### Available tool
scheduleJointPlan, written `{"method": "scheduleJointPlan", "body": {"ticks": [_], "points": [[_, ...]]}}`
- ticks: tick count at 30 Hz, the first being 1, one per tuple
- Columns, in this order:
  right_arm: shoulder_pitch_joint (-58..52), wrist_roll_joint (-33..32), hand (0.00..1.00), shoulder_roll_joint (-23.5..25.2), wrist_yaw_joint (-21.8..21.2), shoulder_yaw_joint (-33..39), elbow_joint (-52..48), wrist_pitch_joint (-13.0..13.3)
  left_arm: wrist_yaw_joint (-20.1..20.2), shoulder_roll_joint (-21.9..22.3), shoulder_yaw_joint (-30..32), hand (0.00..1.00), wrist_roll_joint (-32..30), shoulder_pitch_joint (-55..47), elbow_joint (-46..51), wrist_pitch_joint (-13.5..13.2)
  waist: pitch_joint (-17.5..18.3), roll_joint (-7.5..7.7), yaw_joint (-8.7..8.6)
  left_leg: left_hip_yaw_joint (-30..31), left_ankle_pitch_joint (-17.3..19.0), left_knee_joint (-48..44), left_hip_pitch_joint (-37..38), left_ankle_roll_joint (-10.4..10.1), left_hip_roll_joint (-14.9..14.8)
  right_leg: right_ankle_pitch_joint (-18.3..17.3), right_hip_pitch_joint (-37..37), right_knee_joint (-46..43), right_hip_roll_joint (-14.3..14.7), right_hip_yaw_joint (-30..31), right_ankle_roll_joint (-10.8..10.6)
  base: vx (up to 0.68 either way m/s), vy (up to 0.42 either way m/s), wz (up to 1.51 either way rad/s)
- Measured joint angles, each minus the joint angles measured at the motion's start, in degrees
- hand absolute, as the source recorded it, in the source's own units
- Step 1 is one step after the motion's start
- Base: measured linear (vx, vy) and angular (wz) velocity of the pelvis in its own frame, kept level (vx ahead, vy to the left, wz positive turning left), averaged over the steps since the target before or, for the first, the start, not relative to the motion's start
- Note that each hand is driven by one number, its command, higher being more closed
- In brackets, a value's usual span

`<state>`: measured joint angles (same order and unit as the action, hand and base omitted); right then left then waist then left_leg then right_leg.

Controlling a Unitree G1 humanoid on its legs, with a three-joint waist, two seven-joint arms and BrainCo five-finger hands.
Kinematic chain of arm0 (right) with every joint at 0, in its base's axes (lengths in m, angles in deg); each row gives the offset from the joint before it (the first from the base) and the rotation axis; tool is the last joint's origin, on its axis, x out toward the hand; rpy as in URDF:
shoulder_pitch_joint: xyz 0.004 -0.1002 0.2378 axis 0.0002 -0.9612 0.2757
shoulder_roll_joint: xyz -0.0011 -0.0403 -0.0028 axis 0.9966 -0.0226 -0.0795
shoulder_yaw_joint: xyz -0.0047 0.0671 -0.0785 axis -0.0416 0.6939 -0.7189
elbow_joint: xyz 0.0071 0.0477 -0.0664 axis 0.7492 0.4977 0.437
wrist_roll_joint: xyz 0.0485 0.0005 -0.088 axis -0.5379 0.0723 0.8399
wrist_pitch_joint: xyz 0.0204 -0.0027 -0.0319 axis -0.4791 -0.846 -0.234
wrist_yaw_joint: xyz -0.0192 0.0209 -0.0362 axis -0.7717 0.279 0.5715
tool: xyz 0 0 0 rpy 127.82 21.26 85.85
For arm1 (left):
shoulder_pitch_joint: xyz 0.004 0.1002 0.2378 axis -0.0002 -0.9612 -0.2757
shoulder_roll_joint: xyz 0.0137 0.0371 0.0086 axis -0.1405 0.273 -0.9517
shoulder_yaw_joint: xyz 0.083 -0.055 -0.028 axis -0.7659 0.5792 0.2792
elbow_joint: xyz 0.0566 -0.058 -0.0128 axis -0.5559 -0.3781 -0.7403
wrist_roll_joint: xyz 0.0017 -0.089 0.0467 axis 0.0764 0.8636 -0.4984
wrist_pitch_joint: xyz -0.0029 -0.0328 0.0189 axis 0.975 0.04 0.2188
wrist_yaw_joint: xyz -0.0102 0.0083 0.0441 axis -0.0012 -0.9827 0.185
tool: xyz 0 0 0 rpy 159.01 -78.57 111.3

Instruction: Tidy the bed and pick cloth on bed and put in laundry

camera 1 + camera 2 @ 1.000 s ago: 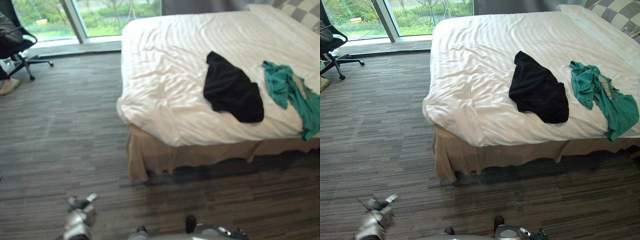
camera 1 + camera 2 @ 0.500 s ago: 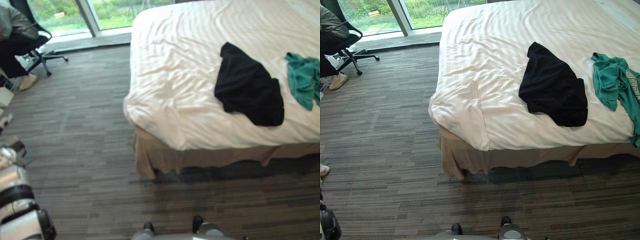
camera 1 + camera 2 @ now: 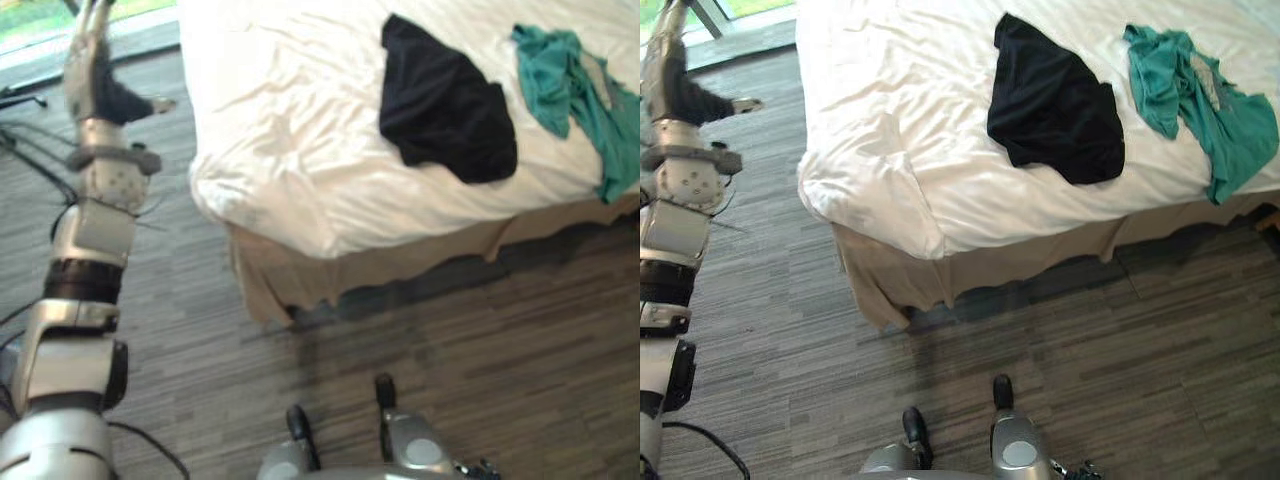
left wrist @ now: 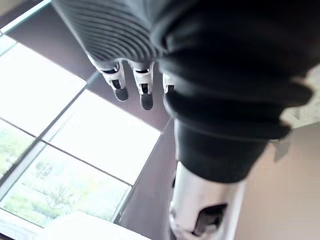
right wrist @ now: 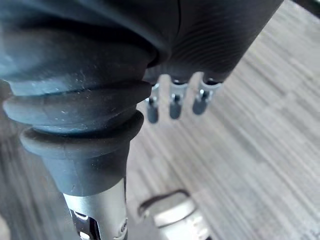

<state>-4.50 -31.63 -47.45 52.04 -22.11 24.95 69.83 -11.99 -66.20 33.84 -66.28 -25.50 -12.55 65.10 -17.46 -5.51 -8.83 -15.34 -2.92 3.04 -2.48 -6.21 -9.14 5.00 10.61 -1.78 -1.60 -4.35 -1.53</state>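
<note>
A black cloth lies crumpled on the white bed, near its front edge. To its right a teal cloth hangs partly over that edge. My left hand is raised high at the far left, off the bed's corner and well away from both cloths. Its fingers are straight and hold nothing. My right hand hangs over the carpet with its fingers relaxed and nothing in them.
A beige bed skirt runs along the bed's front edge. Grey striped carpet lies between me and the bed. A window strip shows at the far upper left.
The camera has tilted down and shifted. My left arm has swung up from low at the left edge to high beside the bed's corner. The cloths have not moved.
</note>
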Motion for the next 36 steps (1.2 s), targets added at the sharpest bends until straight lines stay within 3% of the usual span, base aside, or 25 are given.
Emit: {"method": "scheduleJointPlan", "body": {"ticks": [12, 21, 23, 24, 31, 33, 36], "points": [[1.9, -6.5, 0.00, 1.7, 0.0, -0.6, -2.4, 1.9, 0.7, -0.2, -5.3, 0.00, -2.6, 21.2, -13.0, 2.6, -6.8, 0.56, -2.77, -1.5, -1.4, 0.4, -7.3, 0.7, 1.1, 2.6, 7.3, 1.3, -0.7, 1.4, 0.4, 0.00, 0.014, -0.04], [2.7, -11.1, 0.00, 2.0, 0.6, -3.7, -5.0, 3.0, 1.0, -2.4, -6.6, 0.00, -2.3, 28.4, -15.9, 3.3, -11.4, 1.82, -2.82, -4.0, -3.4, 2.3, -14.8, 1.0, 1.7, 6.9, 15.2, 4.8, -0.7, 3.8, 0.4, -0.04, 0.021, -0.12], [2.7, -12.0, 0.00, 2.0, 1.2, -4.5, -6.6, 3.1, 3.2, -2.0, -6.1, 0.00, -2.3, 28.3, -17.3, 3.3, -11.6, 2.00, -2.60, -5.4, -3.4, 2.3, -16.2, 0.9, 1.4, 7.5, 16.8, 5.3, -0.8, 4.6, 0.4, -0.01, 0.020, -0.18], [2.7, -12.4, 0.00, 2.0, 1.2, -4.7, -6.9, 3.2, 3.8, -1.3, -5.5, 1.00, -2.3, 28.3, -17.8, 3.4, -11.6, 2.01, -2.51, -5.5, -3.4, 2.3, -16.5, 0.9, 1.3, 7.6, 17.2, 5.4, -0.7, 4.6, 0.4, 0.00, 0.011, -0.10], [2.4, -15.0, 0.00, 1.8, 1.1, -9.0, -12.4, 5.0, 9.3, 7.7, 0.5, 1.00, -2.6, 27.8, -22.0, 3.3, -11.4, 2.32, 0.37, -8.4, -3.5, 2.4, -18.1, 0.6, 0.5, 7.9, 19.4, 5.3, -0.4, 5.3, 0.2, 0.00, -0.005, -0.06], [2.6, -15.7, 0.00, 1.9, 1.1, -9.4, -12.5, 5.0, 9.5, 8.1, 1.9, 1.00, -2.6, 27.1, -22.0, 2.8, -11.4, 2.48, 0.61, -8.5, -3.5, 2.4, -18.5, 0.6, 0.4, 7.9, 19.8, 5.2, -0.5, 5.3, 0.1, -0.01, -0.001, -0.02], [2.6, -16.1, 0.00, 1.8, 1.2, -11.0, -12.5, 4.9, 10.2, 8.1, 2.4, 1.00, -2.7, 26.6, -22.2, 2.7, -10.5, 4.07, 0.67, -9.5, -3.6, 2.4, -17.9, 0.6, 0.4, 7.9, 19.6, 5.1, -0.4, 5.9, 0.1, 0.01, 0.000, -0.09]]}}
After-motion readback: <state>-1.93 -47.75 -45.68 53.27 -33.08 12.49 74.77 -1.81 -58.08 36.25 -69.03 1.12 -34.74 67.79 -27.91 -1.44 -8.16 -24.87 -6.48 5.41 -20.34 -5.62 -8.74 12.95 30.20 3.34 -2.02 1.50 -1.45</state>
